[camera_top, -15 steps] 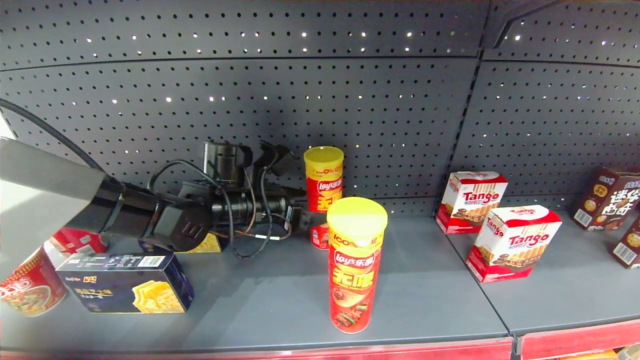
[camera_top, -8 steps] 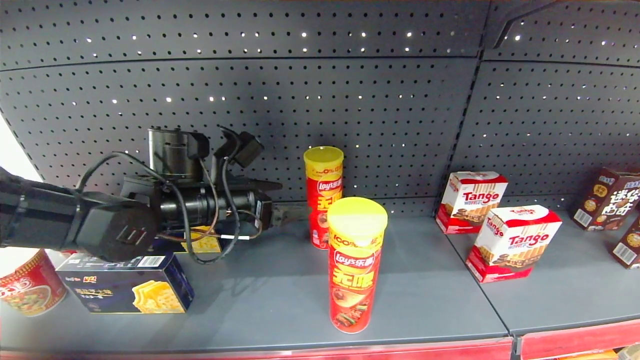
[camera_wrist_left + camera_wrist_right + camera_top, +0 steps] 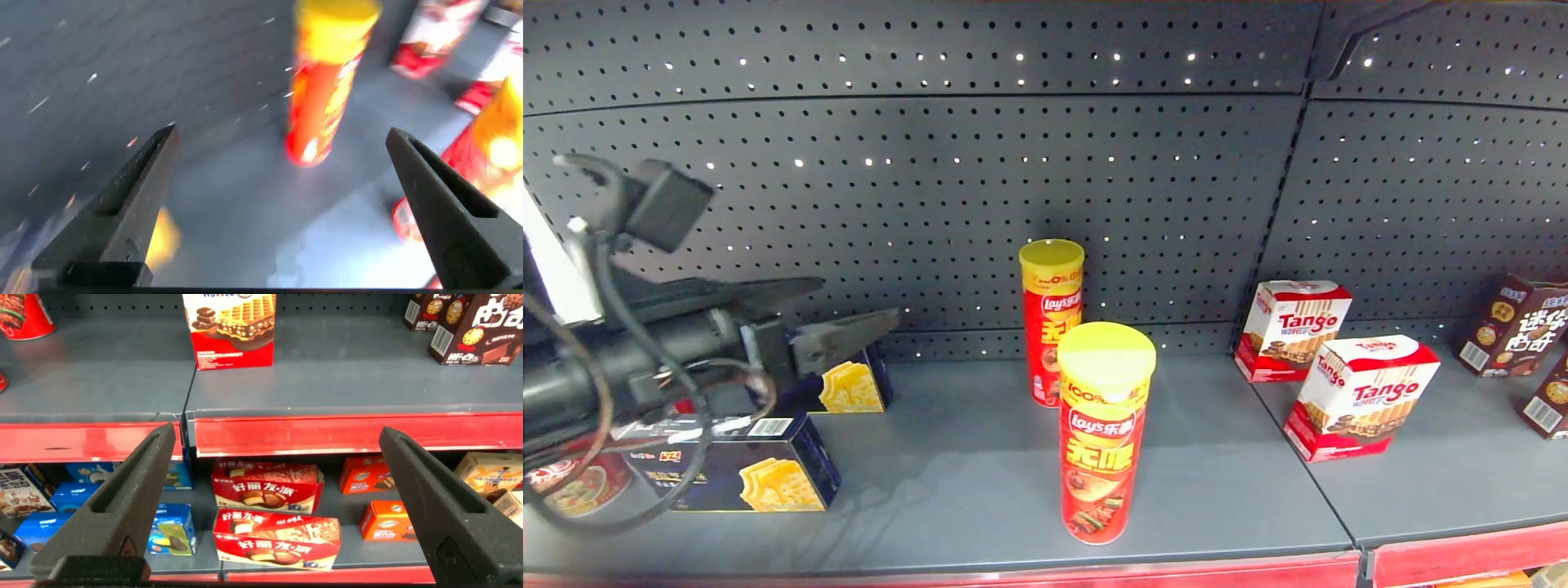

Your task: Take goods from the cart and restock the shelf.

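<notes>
front chip can (image 3: 1104, 433) and rear chip can (image 3: 1051, 318) are being borne upright by the shelf (image 3: 964, 482), so restocking is judged partly done, while left gripper (image 3: 859, 299) and right gripper (image 3: 278, 431) are being held spread, empty.

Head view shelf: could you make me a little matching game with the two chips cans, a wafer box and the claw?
Things:
1 front chips can
2 rear chips can
3 nearer wafer box
4 left claw

Descriptions:
A open, holding nothing
B far back, close to the pegboard
C centre, nearest the front edge of the shelf
D right of the seam between panels

Pairs: 1-C, 2-B, 3-D, 4-A
</notes>
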Available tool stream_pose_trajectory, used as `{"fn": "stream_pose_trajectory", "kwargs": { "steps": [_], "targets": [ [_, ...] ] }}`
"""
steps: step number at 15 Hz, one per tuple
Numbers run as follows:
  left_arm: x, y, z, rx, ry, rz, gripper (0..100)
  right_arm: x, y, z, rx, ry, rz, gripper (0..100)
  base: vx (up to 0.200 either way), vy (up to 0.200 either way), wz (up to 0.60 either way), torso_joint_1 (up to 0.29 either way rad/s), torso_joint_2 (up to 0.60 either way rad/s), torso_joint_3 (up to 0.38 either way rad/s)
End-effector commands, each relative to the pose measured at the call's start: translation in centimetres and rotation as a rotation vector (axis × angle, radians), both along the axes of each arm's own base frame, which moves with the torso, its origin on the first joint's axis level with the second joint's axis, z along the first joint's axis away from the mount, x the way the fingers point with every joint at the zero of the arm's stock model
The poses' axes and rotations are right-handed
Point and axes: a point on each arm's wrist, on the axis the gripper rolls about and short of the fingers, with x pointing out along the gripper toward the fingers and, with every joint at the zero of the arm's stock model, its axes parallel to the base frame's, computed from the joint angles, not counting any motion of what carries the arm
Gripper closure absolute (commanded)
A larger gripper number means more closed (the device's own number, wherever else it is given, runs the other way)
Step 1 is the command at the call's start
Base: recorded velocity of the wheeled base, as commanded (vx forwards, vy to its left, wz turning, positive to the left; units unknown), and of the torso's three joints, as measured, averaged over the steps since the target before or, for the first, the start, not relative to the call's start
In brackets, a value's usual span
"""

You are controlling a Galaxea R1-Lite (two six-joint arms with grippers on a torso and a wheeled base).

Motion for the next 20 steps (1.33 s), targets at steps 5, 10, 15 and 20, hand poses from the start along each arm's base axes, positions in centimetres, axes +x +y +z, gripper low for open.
{"fn": "stream_pose_trajectory", "kwargs": {
  "steps": [5,10,15,20],
  "targets": [
    [-19.2,4.7,-11.7,-0.058,-0.046,0.386,0,0.0,0.0,0.0,0.0,0.002,0.001,0,0.0,0.0,0.0,0.0,0.0,0.0],
    [-22.3,4.8,-15.1,-0.083,-0.168,0.488,0,0.0,0.0,0.0,-0.002,0.0,-0.001,0,0.0,0.0,0.0,0.0,0.0,0.0],
    [-22.4,5.2,-15.9,-0.033,-0.156,0.625,0,0.0,0.0,0.0,0.0,0.0,0.001,0,0.0,0.0,0.0,0.0,0.0,0.0],
    [-22.4,5.2,-15.9,-0.033,-0.156,0.624,0,0.0,0.0,0.0,0.0,0.0,0.001,0,0.0,0.0,0.0,0.0,0.0,0.0]
  ]
}}
